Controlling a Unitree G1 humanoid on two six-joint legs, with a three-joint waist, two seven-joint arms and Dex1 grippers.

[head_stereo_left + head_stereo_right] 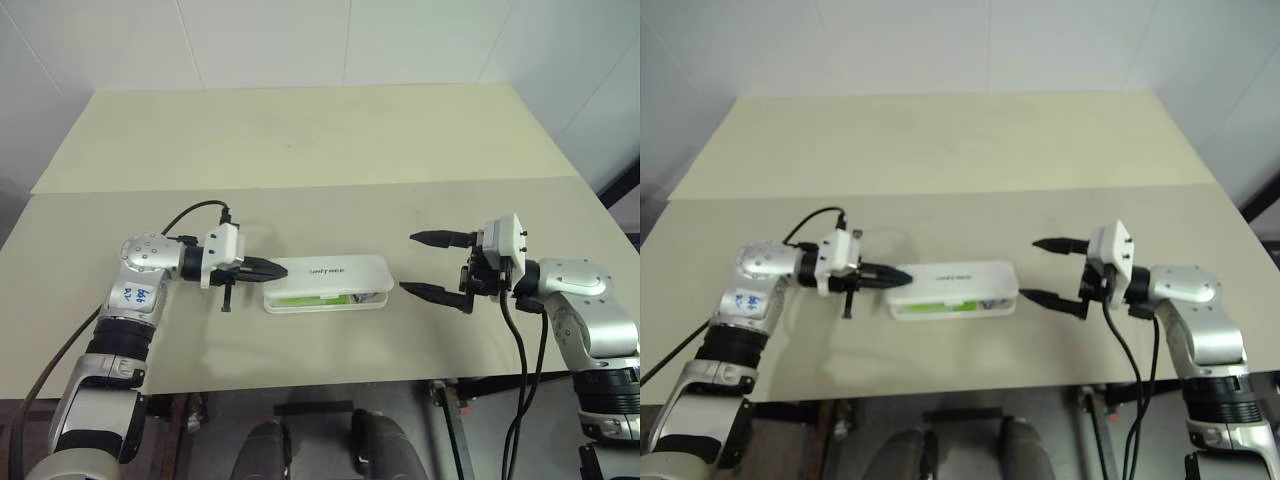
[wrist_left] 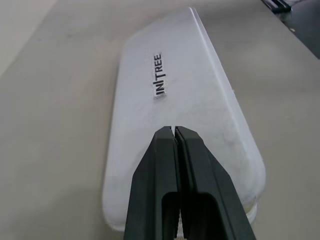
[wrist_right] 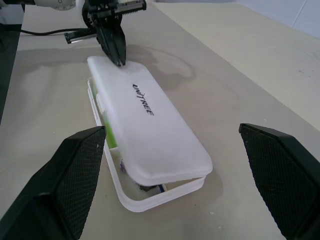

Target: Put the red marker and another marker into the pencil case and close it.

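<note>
- The left end effector (image 1: 262, 268) has its fingers pressed together, holding nothing, tips resting on or just over the near end of the case (image 1: 330, 283) lid.
- The right end effector (image 1: 432, 264) stands wide and empty, just off the case's far end, one finger toward the back of the table and one toward the front.
- The case lies between the two end effectors, lid down but not latched: the right wrist view shows a gap along the front with the green marker (image 3: 111, 131) inside. I cannot make out the red marker.
- Risk: pressing at one end only could tip or slide the case toward the right end effector, since nothing braces it.
- Risk: a marker lying proud could block the lid, so it springs up again.
- Room: bare table lies beyond the case and to both sides; the near table edge is close below the left end effector, so a push toward the robot has little margin.
</note>
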